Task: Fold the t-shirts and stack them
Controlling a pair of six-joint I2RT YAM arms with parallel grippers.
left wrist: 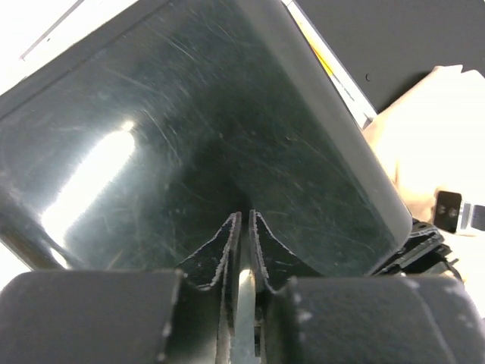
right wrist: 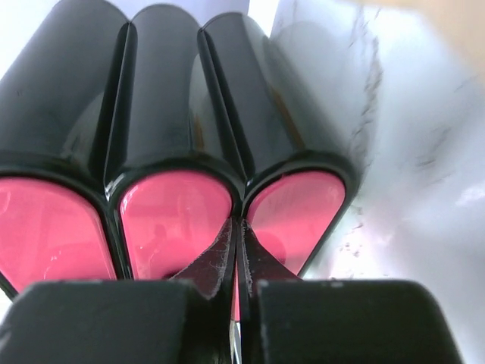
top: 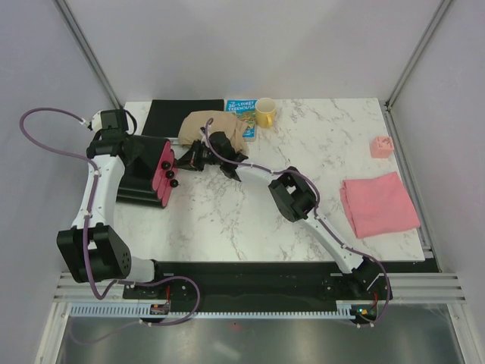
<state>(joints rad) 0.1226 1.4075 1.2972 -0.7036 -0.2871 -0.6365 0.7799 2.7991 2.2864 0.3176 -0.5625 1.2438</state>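
A white marble-veined table (top: pixel 227 220) carries a folded soft pink t-shirt (top: pixel 378 203) near its right edge and a crumpled tan t-shirt (top: pixel 216 126) at the back edge. The left gripper (left wrist: pixel 243 227) stands barely parted against a glossy black-and-pink drawer box (top: pixel 148 171); the right gripper (right wrist: pixel 236 235) is closed before its pink fronts.

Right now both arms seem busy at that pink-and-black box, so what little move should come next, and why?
Probably draw the right gripper back from the drawer box: its jaws look shut against the pink fronts, while the tan shirt lies crumpled and the pink shirt already lies folded.
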